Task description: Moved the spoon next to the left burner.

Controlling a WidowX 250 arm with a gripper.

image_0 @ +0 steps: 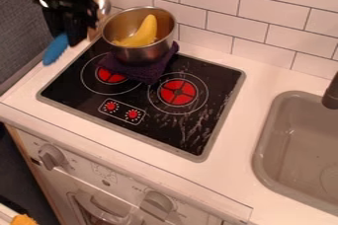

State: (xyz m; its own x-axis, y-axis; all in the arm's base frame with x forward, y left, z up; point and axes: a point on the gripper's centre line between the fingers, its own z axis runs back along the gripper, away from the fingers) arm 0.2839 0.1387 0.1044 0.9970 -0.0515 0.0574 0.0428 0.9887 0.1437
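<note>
Near the bench's (264, 73) back left corner, the gripper (76, 40) is clamped on the blue-handled spoon (55, 50), beside the pot (148, 52).

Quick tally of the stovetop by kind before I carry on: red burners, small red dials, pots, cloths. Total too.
Red burners: 2
Small red dials: 2
Pots: 1
Purple cloths: 1
Total: 6
</note>
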